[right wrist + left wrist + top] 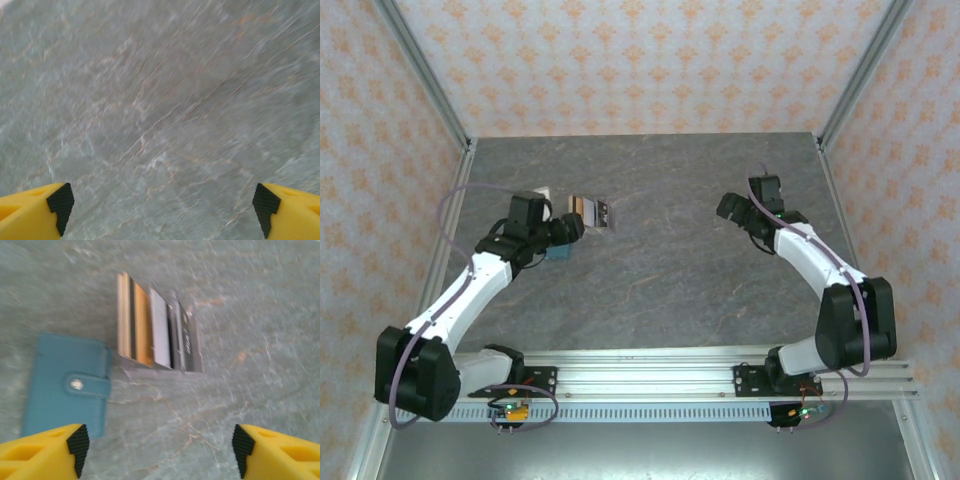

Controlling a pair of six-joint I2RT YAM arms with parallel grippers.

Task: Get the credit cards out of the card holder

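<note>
**A:** Where is the wallet (65, 385) right now?

**B:** Flat on the grey marbled desk (660, 270), in the lower left of the left wrist view. It is blue-green and folded shut, with a strap and a round metal snap across its right edge. From the top camera it shows as a small teal patch at centre left, partly tucked under the tip of the left arm.

**A:** And the cards (157, 330)?

**B:** Standing in the card holder, just to the right of the wallet, in the upper middle of that wrist view. They overlap in a short fanned row: a brown one on the left, then a pale one, then darker ones. The picture is blurred, so I cannot tell whether the row's lower left corner touches the wallet.

**A:** What are the left fingers (40, 450) doing?

**B:** They stand apart at the two bottom corners of the frame, black pads facing inward. Between them is bare desk. The left pad sits just below the wallet's lower edge.

**A:** The right fingers (30, 212)?

**B:** Spread wide over plain desk. In the top view that arm is at the right of the frame, well apart from the cards.
</note>
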